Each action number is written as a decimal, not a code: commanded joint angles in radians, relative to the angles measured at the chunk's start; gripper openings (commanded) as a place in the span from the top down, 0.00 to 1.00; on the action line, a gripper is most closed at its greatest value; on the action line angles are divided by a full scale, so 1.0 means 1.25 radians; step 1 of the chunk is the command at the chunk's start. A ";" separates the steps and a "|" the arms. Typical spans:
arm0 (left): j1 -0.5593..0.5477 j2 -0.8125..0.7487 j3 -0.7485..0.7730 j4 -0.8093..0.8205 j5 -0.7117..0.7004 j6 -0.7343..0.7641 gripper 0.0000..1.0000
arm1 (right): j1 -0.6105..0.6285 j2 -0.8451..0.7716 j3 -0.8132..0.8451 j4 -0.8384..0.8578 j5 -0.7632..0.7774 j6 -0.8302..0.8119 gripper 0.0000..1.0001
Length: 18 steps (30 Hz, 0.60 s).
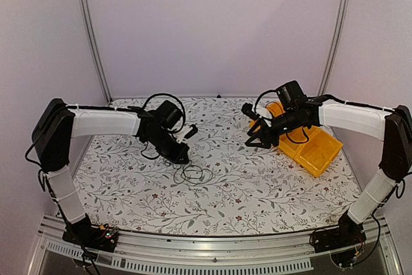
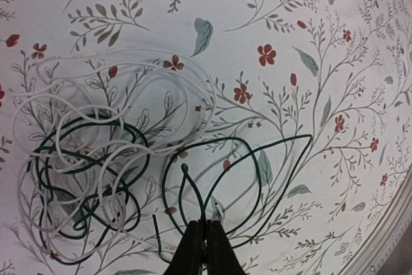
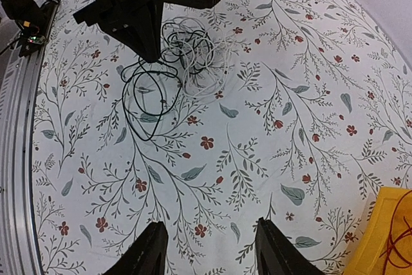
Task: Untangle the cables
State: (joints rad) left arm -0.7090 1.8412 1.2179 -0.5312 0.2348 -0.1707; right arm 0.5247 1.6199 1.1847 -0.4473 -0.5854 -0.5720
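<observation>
White and dark green-black thin wires make up the tangled cables (image 2: 96, 178), lying in a loose clump on the floral-patterned tabletop (image 1: 257, 191), left of centre and towards the near side. The white loops are knotted through one dark coil. A second dark loop (image 2: 257, 178) spreads out clear beside them.

My left end effector (image 2: 206, 225) is down at the clump's near edge with its fingers pressed together, seemingly pinching a dark strand (image 2: 188, 188) that runs into the tips. My right end effector (image 3: 211, 231) hangs well away over bare cloth, fingers apart and holding nothing.

A thin red wire (image 3: 398, 236) lies in the yellow plastic bin (image 1: 315, 149) on the right, so I judge one cable already sorted. The white and dark ones are left to part, which I'd call the bulk of the job.

The metal rail (image 3: 19, 127) at the near tabletop edge is some way from the clump. Open cloth stretches right and to the far side, so pulling that way looks safest.
</observation>
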 commanded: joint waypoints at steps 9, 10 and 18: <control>-0.008 -0.210 0.087 -0.001 0.109 -0.015 1.00 | 0.039 0.072 0.184 -0.026 -0.087 0.022 0.46; -0.008 -0.219 0.092 0.008 0.106 -0.019 1.00 | 0.053 0.090 0.201 -0.028 -0.094 0.026 0.44; -0.009 -0.253 0.113 0.053 0.092 -0.042 1.00 | 0.092 0.185 0.270 -0.006 -0.172 0.134 0.34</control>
State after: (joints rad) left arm -0.7094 1.5463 1.3437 -0.5030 0.3470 -0.1993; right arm 0.6254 1.8015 1.4914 -0.4603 -0.7189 -0.4931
